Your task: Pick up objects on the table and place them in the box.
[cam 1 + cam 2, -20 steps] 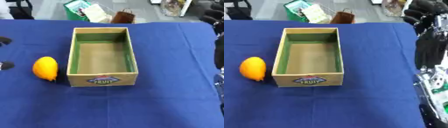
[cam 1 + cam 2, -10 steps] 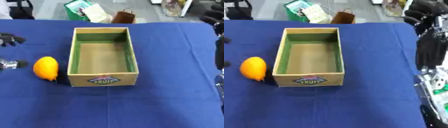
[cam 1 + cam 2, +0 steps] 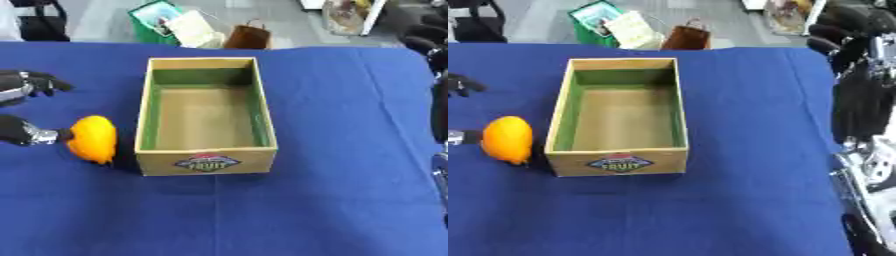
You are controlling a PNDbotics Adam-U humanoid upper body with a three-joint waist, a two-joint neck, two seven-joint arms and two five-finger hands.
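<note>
An orange-yellow fruit lies on the blue tablecloth just left of the box's front corner. The wooden box, green inside with a fruit label on its front wall, stands empty in the middle. My left hand reaches in from the left edge, open. Its fingers are spread above and left of the fruit, and its thumb is at the fruit's left side. My right arm hangs at the right edge. The silver parts below it are too unclear to read as a hand.
The blue table stretches wide in front of and to the right of the box. Beyond its far edge, a green crate with papers and a brown paper bag sit on the floor.
My left hand has come further in from the left edge, up to the fruit. The fruit and the box have stayed in place.
</note>
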